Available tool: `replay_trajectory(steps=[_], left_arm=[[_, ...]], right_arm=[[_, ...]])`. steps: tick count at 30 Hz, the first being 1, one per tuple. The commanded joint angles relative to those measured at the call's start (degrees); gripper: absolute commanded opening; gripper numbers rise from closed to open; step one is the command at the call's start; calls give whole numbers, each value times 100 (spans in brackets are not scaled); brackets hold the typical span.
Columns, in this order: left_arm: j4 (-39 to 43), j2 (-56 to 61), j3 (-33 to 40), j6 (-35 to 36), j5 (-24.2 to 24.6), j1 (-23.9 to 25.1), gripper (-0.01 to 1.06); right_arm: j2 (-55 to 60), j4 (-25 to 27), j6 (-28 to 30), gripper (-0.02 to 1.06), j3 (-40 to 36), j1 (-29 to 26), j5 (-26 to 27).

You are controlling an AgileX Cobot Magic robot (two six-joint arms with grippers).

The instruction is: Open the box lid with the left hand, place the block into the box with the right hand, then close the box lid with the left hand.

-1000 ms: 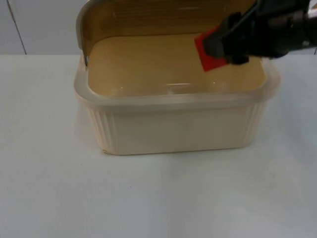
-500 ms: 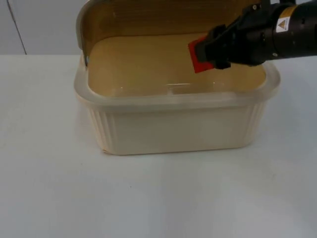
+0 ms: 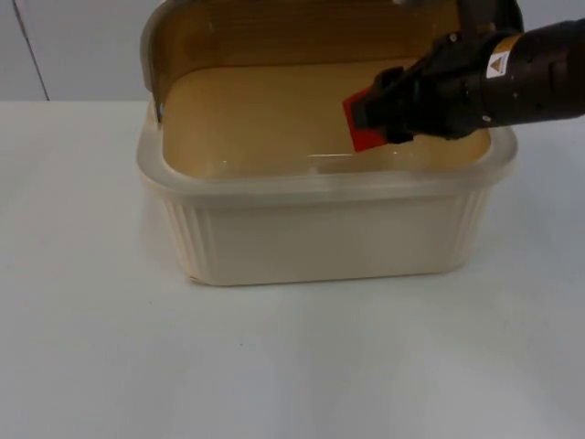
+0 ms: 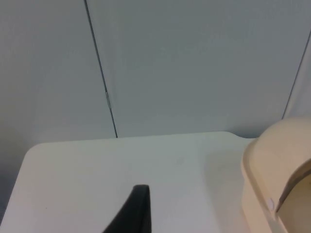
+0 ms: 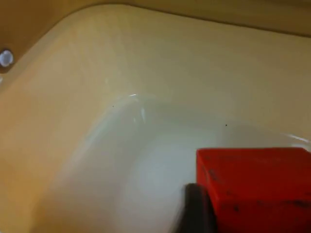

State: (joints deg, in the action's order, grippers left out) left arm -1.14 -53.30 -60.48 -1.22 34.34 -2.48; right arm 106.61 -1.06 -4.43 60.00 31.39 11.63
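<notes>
The cream plastic box [image 3: 320, 233] stands mid-table with its lid [image 3: 274, 32] swung up at the back. My right gripper [image 3: 370, 114] reaches in from the right, inside the box opening, shut on the red block [image 3: 358, 121]. In the right wrist view the red block [image 5: 252, 187] hangs above the box's pale inner floor [image 5: 121, 160], beside a black fingertip [image 5: 194, 206]. The left wrist view has one black fingertip [image 4: 133, 211] over the bare table and the box's lid edge [image 4: 277, 165] beside it; the left arm waits off to the left.
The white table [image 3: 274, 366] stretches in front of and to the left of the box. The grey partition wall [image 4: 170, 63] rises behind the table's far edge.
My right gripper has carried the red block leftward and lower, down into the box opening. The box and lid have not moved.
</notes>
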Motion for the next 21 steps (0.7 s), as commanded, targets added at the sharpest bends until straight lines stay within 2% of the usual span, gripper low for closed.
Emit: replay_trajectory(steps=[1, 3, 7, 12, 14, 17, 18, 19, 21], left_arm=[[24, 3, 23, 4, 8, 8, 105], [24, 3, 23, 4, 8, 8, 105], [24, 3, 23, 4, 35, 8, 105], [34, 3, 86, 4, 52, 8, 105], [34, 3, 86, 4, 52, 8, 105], [34, 3, 86, 4, 52, 8, 105], [34, 3, 86, 4, 52, 8, 105], [34, 3, 86, 4, 52, 8, 105], [34, 3, 86, 4, 52, 8, 105]], right_arm=[[-15, 19, 76, 83, 48, -20, -39], [-15, 3, 89, 105, 48, -20, -192], [-68, 14, 15, 105, 48, -20, -539], [-501, -25, -49, 105, 48, -20, -1319], [-572, -25, -49, 105, 48, -20, -1456], [-1048, -25, -49, 105, 48, -20, -2128], [-1278, -25, -49, 105, 48, -20, -2529], [-1278, -25, -49, 105, 48, -20, -2529], [-1621, -25, -49, 105, 48, -20, -3014]])
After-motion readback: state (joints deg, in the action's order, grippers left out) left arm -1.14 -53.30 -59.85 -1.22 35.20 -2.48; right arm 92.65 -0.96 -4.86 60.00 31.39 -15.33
